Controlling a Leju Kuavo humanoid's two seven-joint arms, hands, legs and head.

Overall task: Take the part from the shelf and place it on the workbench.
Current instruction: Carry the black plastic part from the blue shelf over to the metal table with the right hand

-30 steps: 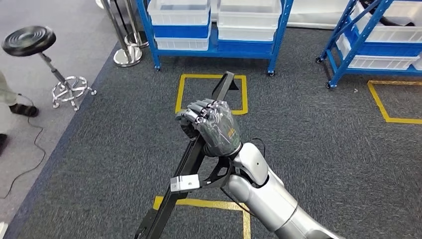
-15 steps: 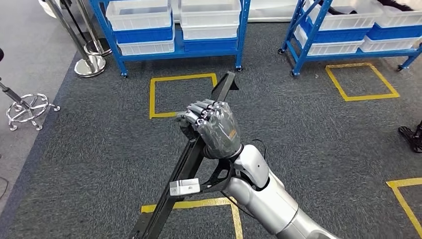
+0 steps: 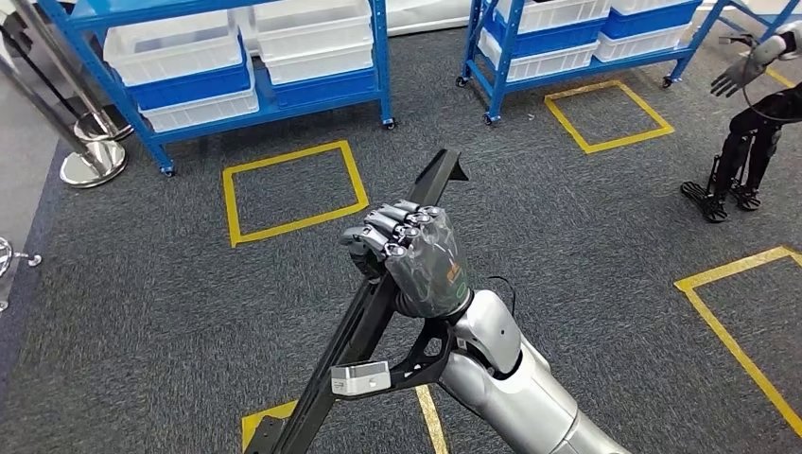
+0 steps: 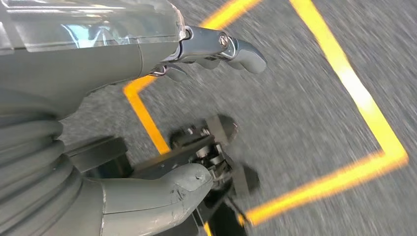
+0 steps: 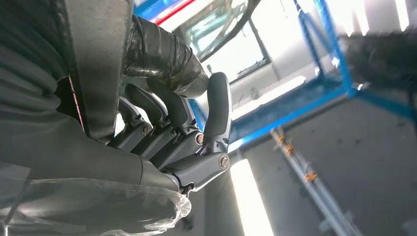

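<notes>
The part is a long black metal bar. It slants from the lower middle of the head view up over the carpet. My right hand grips it near its upper end, fingers wrapped round the bar, and holds it well above the floor. In the right wrist view the fingers curl over the dark part. My left hand hangs above the carpet with thumb and fingers apart and nothing in it.
Blue shelves with white bins stand ahead on the left, and a second rack ahead on the right. Yellow squares mark the grey carpet. A dark-legged figure stands at the far right. Chrome post bases are at far left.
The whole picture has shifted: the camera has turned to the right, so the shelves slid left and the stool left the picture. My right hand keeps the same grip on the part.
</notes>
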